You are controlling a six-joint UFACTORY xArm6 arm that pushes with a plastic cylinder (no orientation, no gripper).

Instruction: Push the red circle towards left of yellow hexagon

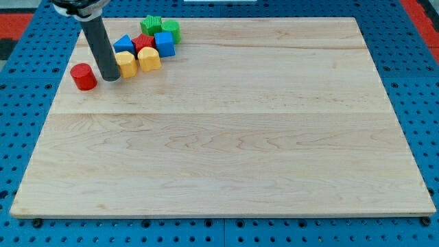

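Note:
The red circle (84, 76) is a short red cylinder near the board's upper left edge. The yellow hexagon (126, 64) lies to its right, partly hidden by my rod. My tip (111, 79) rests on the board between the two, just right of the red circle and touching or nearly touching the yellow hexagon's left side.
A cluster sits right of the hexagon: a yellow heart-like block (149, 59), a blue block (123, 44), a red star (143, 42), a blue cube (164, 43), a green star (151, 26) and a green cylinder (171, 29). The wooden board (226, 137) lies on a blue pegboard.

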